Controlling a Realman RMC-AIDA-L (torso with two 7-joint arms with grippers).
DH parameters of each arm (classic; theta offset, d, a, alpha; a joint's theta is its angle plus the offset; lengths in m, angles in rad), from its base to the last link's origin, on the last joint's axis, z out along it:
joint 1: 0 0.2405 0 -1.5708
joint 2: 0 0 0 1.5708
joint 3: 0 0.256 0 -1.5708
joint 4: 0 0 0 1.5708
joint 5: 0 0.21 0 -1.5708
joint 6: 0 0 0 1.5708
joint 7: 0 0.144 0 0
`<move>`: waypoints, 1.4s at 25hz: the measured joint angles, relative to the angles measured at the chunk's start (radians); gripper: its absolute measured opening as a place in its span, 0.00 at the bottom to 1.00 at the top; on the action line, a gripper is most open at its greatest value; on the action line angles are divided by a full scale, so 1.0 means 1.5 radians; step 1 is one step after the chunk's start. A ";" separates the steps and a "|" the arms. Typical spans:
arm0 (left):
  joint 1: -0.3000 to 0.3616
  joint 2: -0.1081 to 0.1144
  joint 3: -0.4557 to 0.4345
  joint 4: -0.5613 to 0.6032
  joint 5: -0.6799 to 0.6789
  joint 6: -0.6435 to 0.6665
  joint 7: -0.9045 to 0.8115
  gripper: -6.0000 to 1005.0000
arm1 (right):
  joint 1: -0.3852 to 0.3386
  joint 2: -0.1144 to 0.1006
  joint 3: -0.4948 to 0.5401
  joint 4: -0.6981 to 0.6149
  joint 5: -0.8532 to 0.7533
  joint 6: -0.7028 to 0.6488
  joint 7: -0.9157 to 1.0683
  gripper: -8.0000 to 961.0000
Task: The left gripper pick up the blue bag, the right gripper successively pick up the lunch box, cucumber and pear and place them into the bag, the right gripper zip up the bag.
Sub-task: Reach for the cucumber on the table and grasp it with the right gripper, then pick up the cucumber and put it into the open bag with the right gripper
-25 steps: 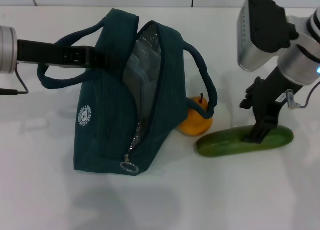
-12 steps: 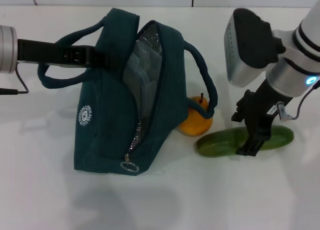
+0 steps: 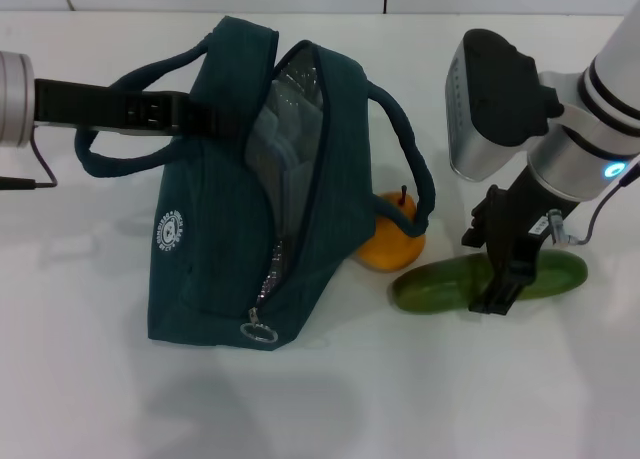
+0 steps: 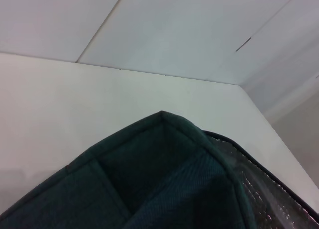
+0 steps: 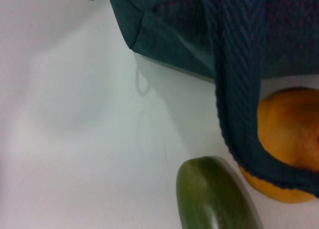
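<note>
White table (image 3: 80, 379) bears a long, smooth dark-green cucumber (image 3: 440, 284).

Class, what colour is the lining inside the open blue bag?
Silver foil: the lining of the blue bag shows shiny silver-grey, best in the head view.

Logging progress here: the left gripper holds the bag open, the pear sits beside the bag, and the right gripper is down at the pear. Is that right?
One thing is off. In the head view the right gripper is down at the cucumber, not the pear. The rest stands: the left gripper holds the blue bag open, and the pear sits beside it.
</note>
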 joint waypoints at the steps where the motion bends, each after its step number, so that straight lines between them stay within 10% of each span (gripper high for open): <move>1: 0.000 0.000 0.000 0.000 0.000 0.000 0.000 0.05 | 0.000 0.000 -0.001 0.003 0.000 0.002 0.001 0.89; 23: 0.003 -0.003 0.001 -0.001 0.000 0.000 0.000 0.05 | 0.022 -0.003 -0.033 0.043 0.006 0.029 0.028 0.67; 35: 0.011 0.004 0.001 -0.001 -0.028 0.001 0.000 0.05 | -0.066 -0.010 0.151 -0.175 -0.021 -0.149 0.027 0.67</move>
